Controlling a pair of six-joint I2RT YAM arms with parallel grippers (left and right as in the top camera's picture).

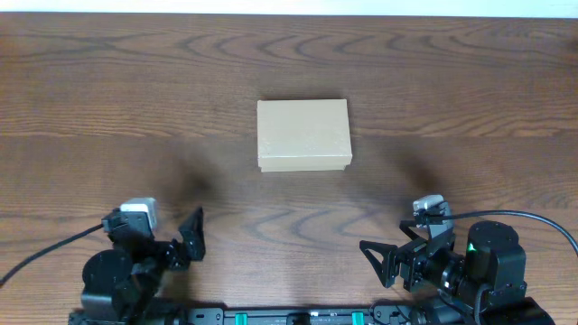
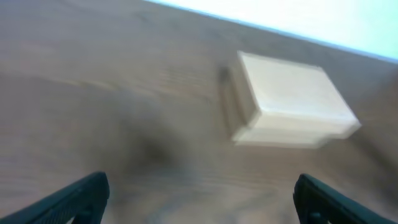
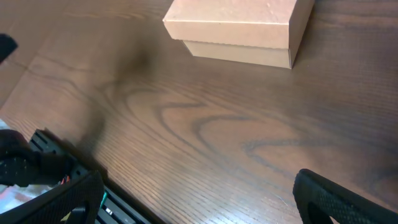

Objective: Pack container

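The container (image 1: 303, 134) is a plain brown cardboard box, lid shut, at the middle of the wooden table. It also shows in the left wrist view (image 2: 290, 102), blurred, and in the right wrist view (image 3: 241, 28). My left gripper (image 1: 191, 236) is open and empty near the front edge, well short of the box and to its left; it shows in the left wrist view (image 2: 202, 193) too. My right gripper (image 1: 381, 260) is open and empty near the front edge, to the box's right, and shows in the right wrist view (image 3: 199, 196).
The dark wooden table (image 1: 470, 99) stretches around the box. The arm bases and a black rail (image 1: 289, 316) sit along the front edge. A cable (image 1: 506, 217) loops by the right arm. No other loose items show.
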